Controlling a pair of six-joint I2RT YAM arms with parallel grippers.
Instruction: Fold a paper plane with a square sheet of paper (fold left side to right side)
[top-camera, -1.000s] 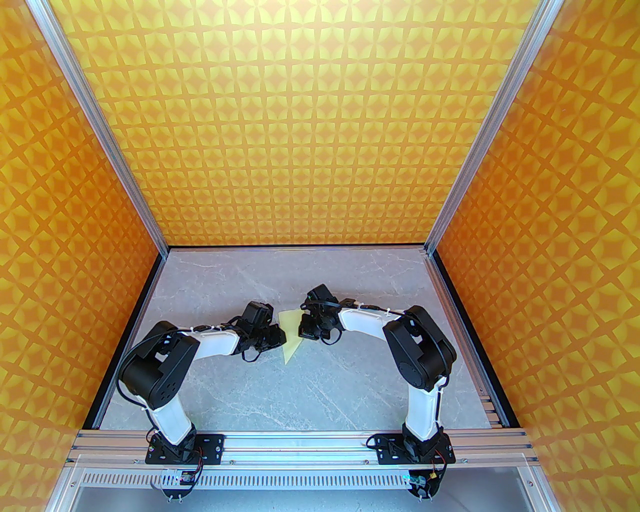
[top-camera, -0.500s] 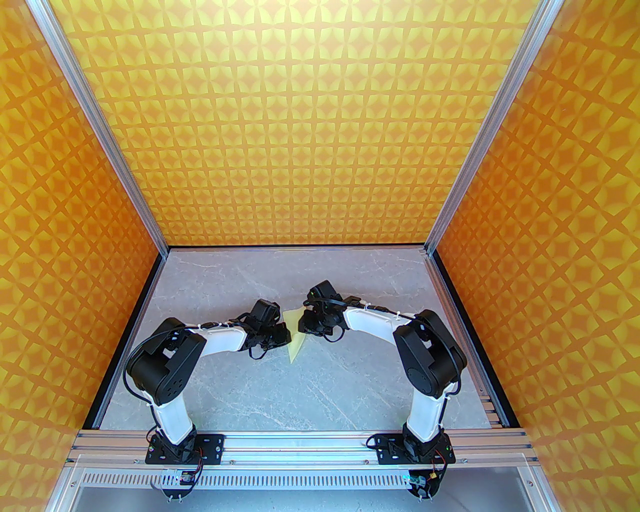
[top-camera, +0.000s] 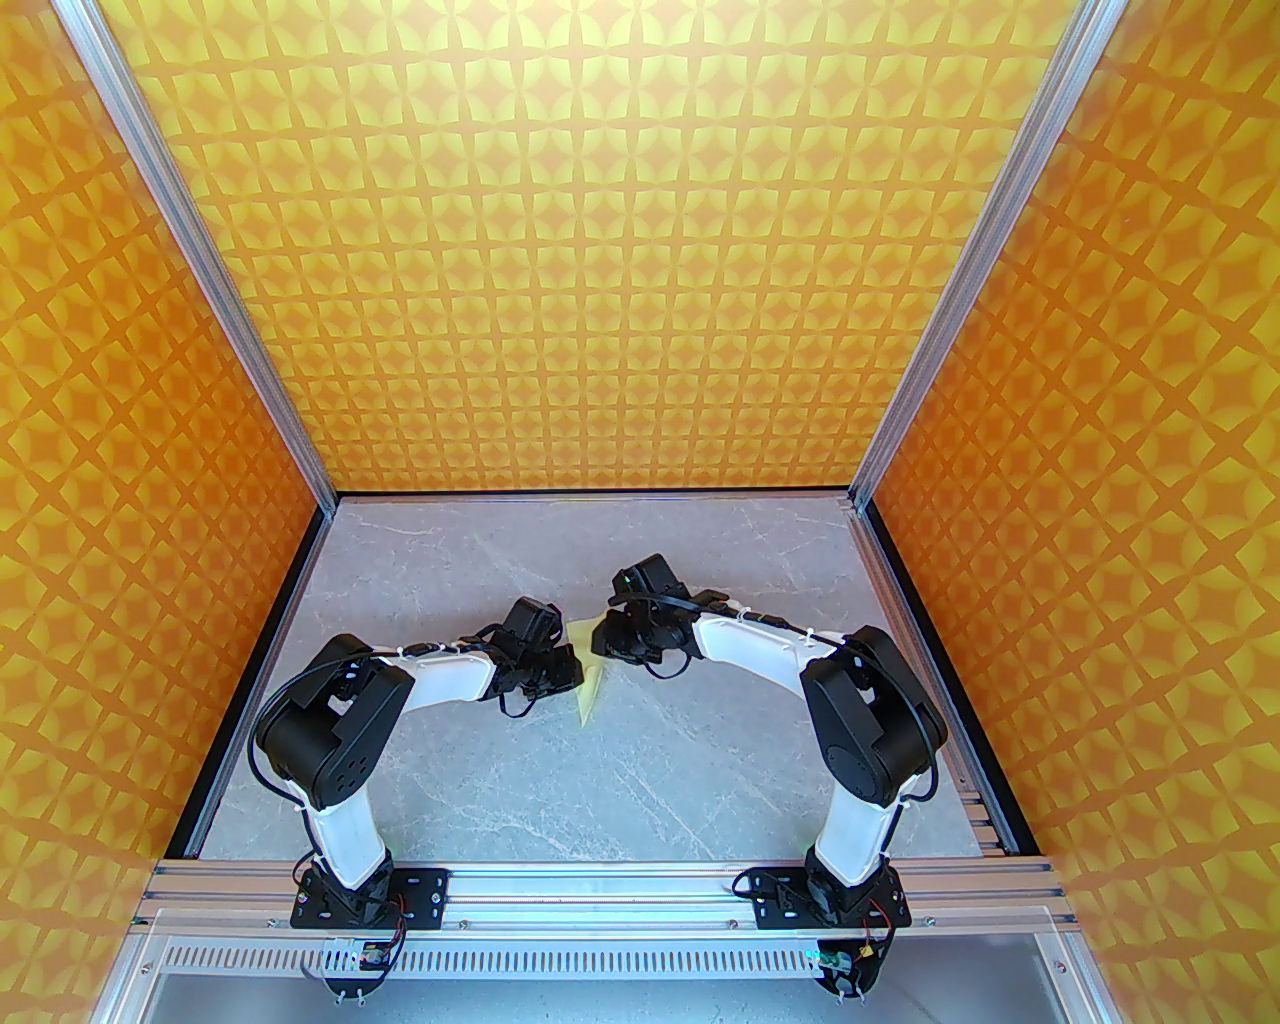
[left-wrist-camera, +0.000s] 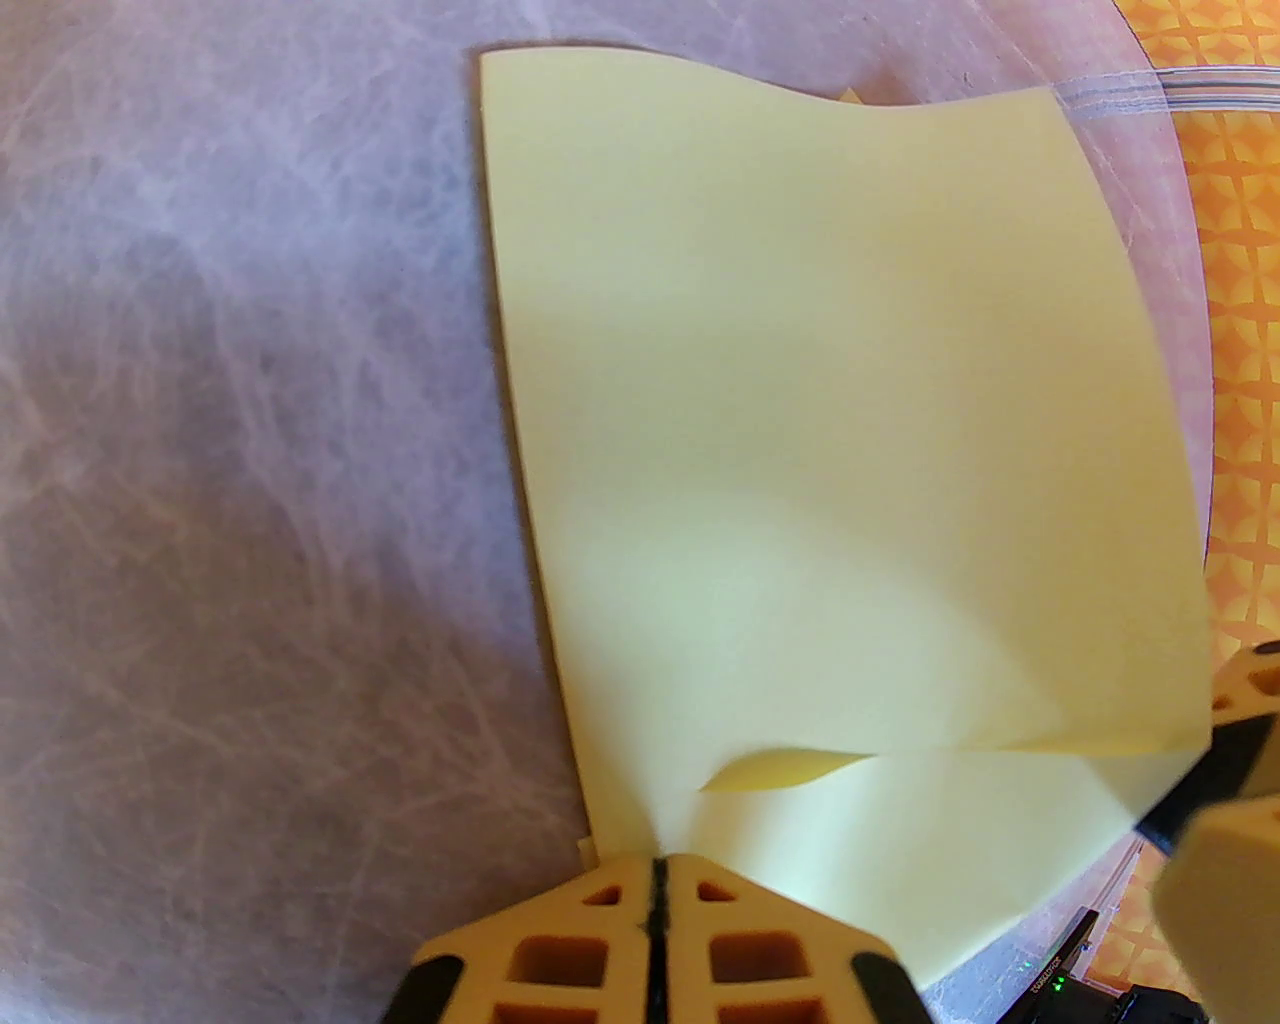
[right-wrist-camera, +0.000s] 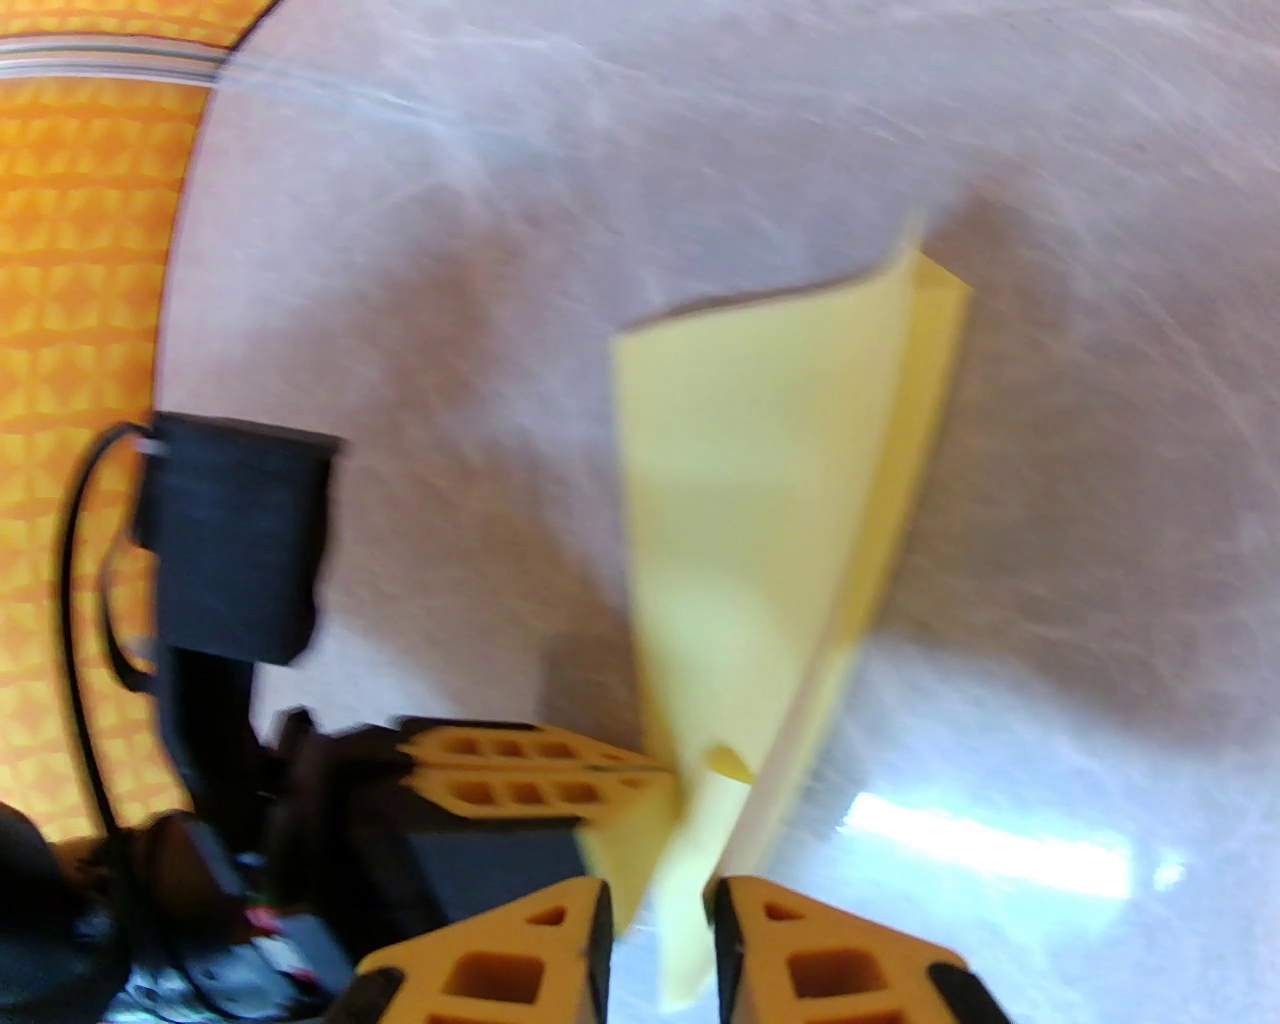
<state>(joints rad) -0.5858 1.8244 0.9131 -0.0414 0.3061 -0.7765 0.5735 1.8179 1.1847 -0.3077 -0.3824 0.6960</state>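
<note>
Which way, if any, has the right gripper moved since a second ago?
Yes: the right gripper has drifted slightly toward the back edge of the table, away from the base rail.

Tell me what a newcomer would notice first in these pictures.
Bright orange patterned walls rise around the grey table. At its middle, the left end effector pinches the edge of the pale yellow sheet of paper, which is folded over.

A: The sheet of paper (left-wrist-camera: 830, 400)?
B: Thin, matt, smooth, one soft crease.
A: The surface (top-camera: 620, 790)?
B: Grey stone-look, smooth, faint gloss.
A: The fingers (left-wrist-camera: 470, 950)?
B: Tan plastic, matt, latticed.
</note>
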